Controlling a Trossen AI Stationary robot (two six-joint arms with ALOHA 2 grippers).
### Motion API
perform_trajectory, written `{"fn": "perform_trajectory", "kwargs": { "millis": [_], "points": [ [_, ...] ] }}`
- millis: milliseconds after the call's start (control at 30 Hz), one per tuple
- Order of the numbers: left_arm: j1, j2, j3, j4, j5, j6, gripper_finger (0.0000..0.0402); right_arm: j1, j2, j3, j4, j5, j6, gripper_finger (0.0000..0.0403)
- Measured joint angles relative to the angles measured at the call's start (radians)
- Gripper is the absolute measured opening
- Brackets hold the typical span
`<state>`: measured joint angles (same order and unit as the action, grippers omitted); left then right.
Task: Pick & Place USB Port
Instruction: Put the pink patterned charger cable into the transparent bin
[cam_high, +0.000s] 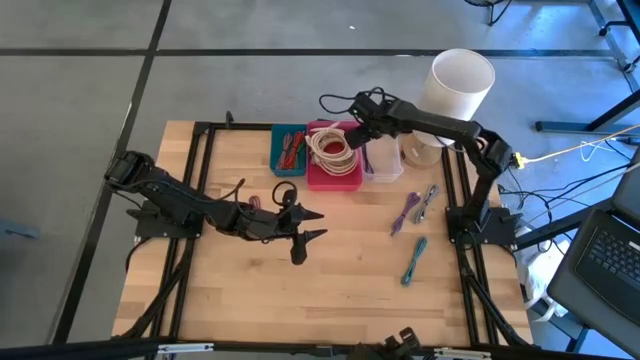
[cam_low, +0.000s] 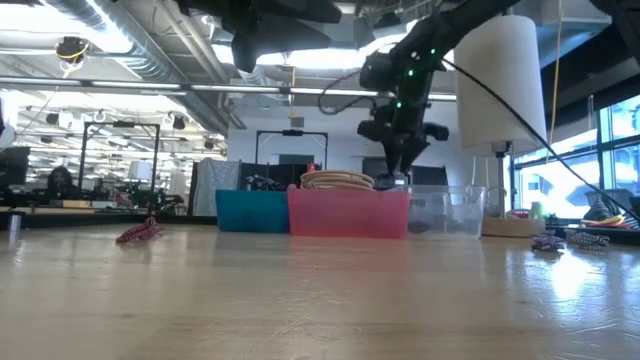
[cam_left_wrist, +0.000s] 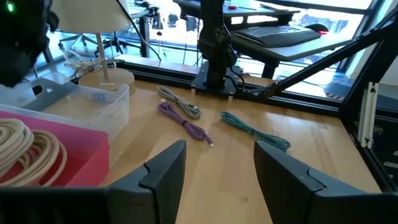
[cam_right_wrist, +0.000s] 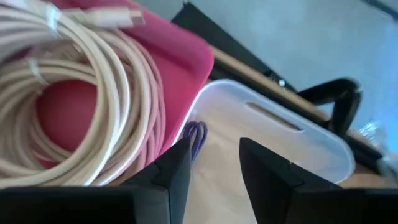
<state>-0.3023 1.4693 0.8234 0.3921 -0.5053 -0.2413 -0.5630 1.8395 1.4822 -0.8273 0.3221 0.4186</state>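
Observation:
Three bins stand side by side at the table's far edge: a blue bin (cam_high: 288, 150) with red cables, a pink bin (cam_high: 333, 158) with coiled white cables, and a clear bin (cam_high: 384, 160). My right gripper (cam_high: 358, 133) (cam_right_wrist: 214, 149) hangs open over the seam between the pink and clear bins. A small purple cable (cam_right_wrist: 196, 133) lies in the clear bin just beyond its fingers. My left gripper (cam_high: 310, 232) (cam_left_wrist: 219, 152) is open above mid-table. A purple cable (cam_high: 405, 212), a grey cable (cam_high: 429, 198) and a teal cable (cam_high: 414, 260) lie on the wood to the right.
A lamp with a white shade (cam_high: 461, 84) stands on its base to the right of the clear bin. Another small purple cable (cam_high: 255, 203) (cam_low: 140, 232) lies beside the left arm. Black frame rails (cam_high: 200, 160) run along the table's left and right sides. Bare wood (cam_high: 350, 290) lies toward the near edge.

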Motion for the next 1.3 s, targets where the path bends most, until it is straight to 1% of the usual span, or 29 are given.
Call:
{"fn": "perform_trajectory", "kwargs": {
  "millis": [133,233,333,500,667,800,900,1067,1233,1300],
  "points": [
    [0.0,-0.001,0.0,-0.029,-0.007,-0.004,0.0182,0.031,-0.047,0.0,-0.015,0.004,-0.014,0.0141],
    [0.0,-0.026,-0.001,-0.14,-0.024,-0.037,0.0182,0.09,-0.072,0.0,-0.035,0.005,-0.045,0.0141],
    [0.0,-0.072,-0.001,-0.355,-0.025,-0.102,0.0182,0.166,-0.093,0.0,-0.075,0.042,-0.064,0.0141],
    [-0.013,-0.165,-0.001,-0.707,0.007,-0.234,0.0182,0.303,-0.139,0.0,-0.163,0.131,-0.069,0.014],
    [-0.049,-0.226,-0.001,-0.97,0.035,-0.295,0.0182,0.435,-0.215,0.0,-0.233,0.165,-0.011,0.0133],
    [-0.086,-0.237,-0.001,-1.077,0.063,-0.202,0.0182,0.532,-0.283,0.0,-0.252,0.168,0.016,0.0127],
    [-0.105,-0.236,-0.001,-1.112,0.065,-0.103,0.0182,0.595,-0.33,0.0,-0.243,0.171,0.02,0.0125],
    [-0.108,-0.225,-0.001,-1.185,0.105,-0.017,0.0182,0.707,-0.392,0.0,-0.24,0.173,0.045,0.0125],
    [-0.103,-0.181,0.001,-1.189,0.096,0.204,0.0182,0.806,-0.424,0.0,-0.236,0.175,0.075,0.0125],
    [-0.09,-0.149,0.001,-1.219,0.092,0.301,0.0182,0.835,-0.429,0.0,-0.236,0.177,0.094,0.0125]
  ]
}}
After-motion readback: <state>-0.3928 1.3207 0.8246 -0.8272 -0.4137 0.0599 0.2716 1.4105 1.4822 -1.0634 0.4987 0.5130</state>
